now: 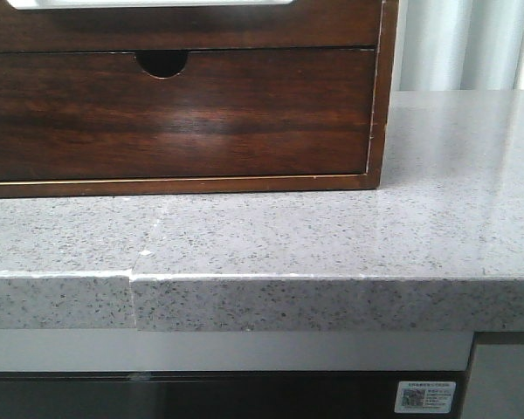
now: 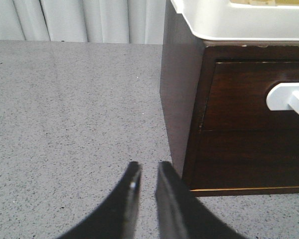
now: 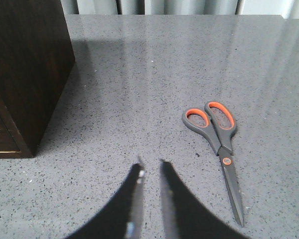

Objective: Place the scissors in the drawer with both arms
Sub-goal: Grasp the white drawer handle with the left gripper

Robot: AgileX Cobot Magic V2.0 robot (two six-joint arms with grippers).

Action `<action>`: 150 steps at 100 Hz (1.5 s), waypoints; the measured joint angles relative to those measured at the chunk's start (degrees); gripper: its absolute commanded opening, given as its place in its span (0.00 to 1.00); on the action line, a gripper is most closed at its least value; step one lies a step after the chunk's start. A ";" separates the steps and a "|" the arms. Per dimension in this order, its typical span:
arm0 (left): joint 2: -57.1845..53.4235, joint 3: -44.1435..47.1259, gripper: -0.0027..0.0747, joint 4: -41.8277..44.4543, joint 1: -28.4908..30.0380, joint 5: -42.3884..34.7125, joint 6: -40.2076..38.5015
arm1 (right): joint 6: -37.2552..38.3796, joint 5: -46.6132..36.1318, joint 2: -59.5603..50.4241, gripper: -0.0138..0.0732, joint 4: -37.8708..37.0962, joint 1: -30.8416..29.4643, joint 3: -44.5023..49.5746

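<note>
The grey speckled stone bench [image 1: 332, 236] fills the lower part of the front view and spreads across both wrist views; its front edge shows a vertical seam toward the left side. On it stands a dark brown wooden cabinet [image 1: 377, 105], set toward the left and back of the bench, its right side wall ending well past the middle of the front view. The lower drawer front [image 1: 175, 122] with a semicircular finger notch [image 1: 162, 63] at its top edge is flush with the cabinet; above it sits the drawer [image 2: 249, 94], a glossy dark wood front with a pale rounded handle [image 2: 284, 97] along its upper part, seen shut in the left wrist view. A white tray [image 2: 239, 22] rests on top of the cabinet.

The scissors [image 3: 220, 149] lie flat on the bench, well apart from the cabinet on its right side, blades closed; grey handles with orange inner rings, orange pivot, grey blades pointing toward the right claw's side of the bench.

The left claw [image 2: 145, 172] hovers just beside the cabinet's left front corner, fingers narrow with only a slim gap, holding nothing; the right claw [image 3: 150, 169] is likewise nearly closed and empty, near the scissors but not touching them.
</note>
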 measured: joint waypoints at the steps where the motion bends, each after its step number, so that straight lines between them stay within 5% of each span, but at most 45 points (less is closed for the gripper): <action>1: -0.01 0.00 0.44 0.09 0.00 0.00 0.00 | 0.00 0.00 0.00 0.55 0.00 0.00 0.00; 7: 0.10 0.00 0.62 0.34 0.00 0.00 0.00 | 0.00 -0.08 0.00 0.67 -0.10 0.00 0.00; 15: 0.19 0.00 0.72 0.47 0.00 0.00 0.00 | 0.00 -0.14 0.00 0.77 -0.10 0.00 0.00; 89: 1.26 0.00 0.72 -7.20 -2.87 -2.61 0.00 | 0.00 -2.15 0.00 0.77 -0.10 0.00 0.00; 120: 8.63 0.00 0.72 -36.99 -8.69 -4.60 0.00 | 0.00 -2.15 0.00 0.77 -0.10 0.00 0.00; 150: 16.90 0.00 0.72 -56.51 -11.77 -9.15 2.25 | 0.00 -2.15 0.00 0.77 0.00 0.00 0.00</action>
